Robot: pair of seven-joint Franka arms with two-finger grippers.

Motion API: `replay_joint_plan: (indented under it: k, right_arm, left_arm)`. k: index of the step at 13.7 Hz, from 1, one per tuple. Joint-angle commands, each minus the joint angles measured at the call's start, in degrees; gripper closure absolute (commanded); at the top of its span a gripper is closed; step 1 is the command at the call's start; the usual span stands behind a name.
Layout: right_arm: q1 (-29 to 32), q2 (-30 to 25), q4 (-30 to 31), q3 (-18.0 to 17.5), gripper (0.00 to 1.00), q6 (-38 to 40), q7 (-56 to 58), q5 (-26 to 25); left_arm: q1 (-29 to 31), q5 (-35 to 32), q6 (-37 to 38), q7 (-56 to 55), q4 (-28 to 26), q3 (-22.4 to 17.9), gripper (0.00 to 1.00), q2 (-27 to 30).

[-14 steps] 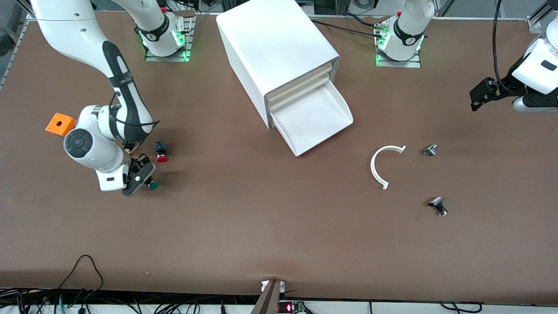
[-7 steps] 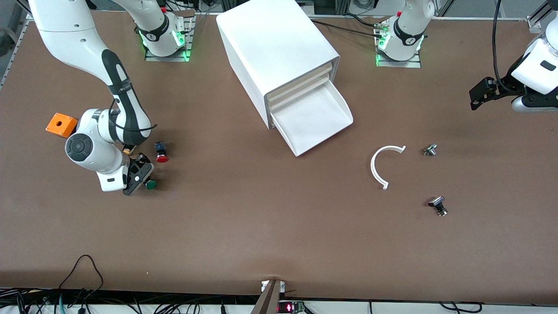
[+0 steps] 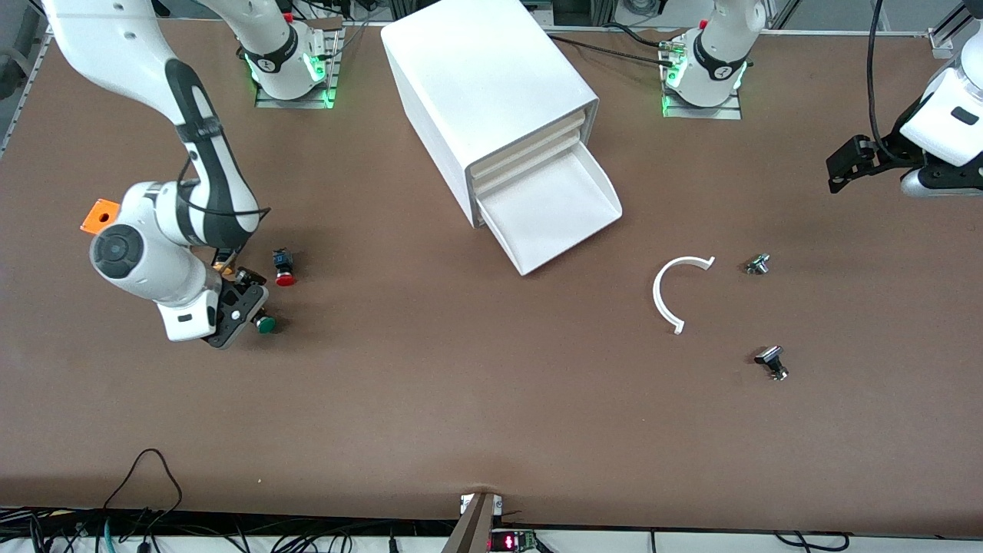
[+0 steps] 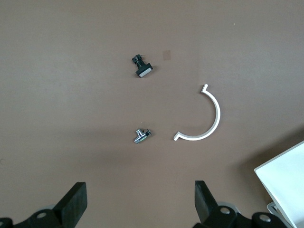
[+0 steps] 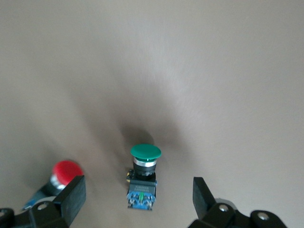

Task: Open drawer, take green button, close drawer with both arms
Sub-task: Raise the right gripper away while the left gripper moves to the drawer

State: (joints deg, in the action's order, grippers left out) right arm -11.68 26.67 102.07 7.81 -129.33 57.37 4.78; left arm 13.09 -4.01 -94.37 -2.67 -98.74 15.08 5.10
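The green-capped button [image 3: 266,325] lies on its side on the table near the right arm's end, and it shows in the right wrist view [image 5: 144,176]. My right gripper [image 3: 246,310] hovers just over it, open, with the button below and between its fingers [image 5: 70,195]; in the right wrist view the gripper [image 5: 137,202] holds nothing. The bottom drawer [image 3: 554,213] of the white cabinet [image 3: 484,84] is pulled out and looks empty. My left gripper [image 3: 839,175] waits in the air at the left arm's end, open and empty [image 4: 140,202].
A red-capped button [image 3: 285,270] lies beside the green one, and an orange block [image 3: 98,216] sits by the right arm. A white C-shaped ring [image 3: 670,296] and two small metal parts [image 3: 758,264] [image 3: 772,361] lie toward the left arm's end.
The right arm has lifted and drawn back a little toward its end of the table. The green button stays on the table. The left arm has not moved.
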Motion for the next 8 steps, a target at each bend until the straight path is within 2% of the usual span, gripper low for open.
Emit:
replay_joint_plan:
  k: [1, 6, 8]
  right_arm:
    - [0.4, -0.9, -7.8, -0.5, 0.0, 10.0, 1.0, 1.5]
    - [-0.3, -2.1, -17.0, -0.5, 0.0, 20.1, -0.4, 2.9]
    - [-0.6, -2.9, -19.5, -0.9, 0.0, 24.9, -9.8, 4.3]
  left_arm:
    - [-1.0, -1.3, 1.0, -0.1, 0.6, 0.1, 0.0, 0.7]
    - [-2.2, -2.1, 1.5, 0.0, 0.2, 0.0, 0.0, -1.7]
    - [-2.3, -2.9, 2.7, 0.1, -0.1, 0.1, 0.0, -2.9]
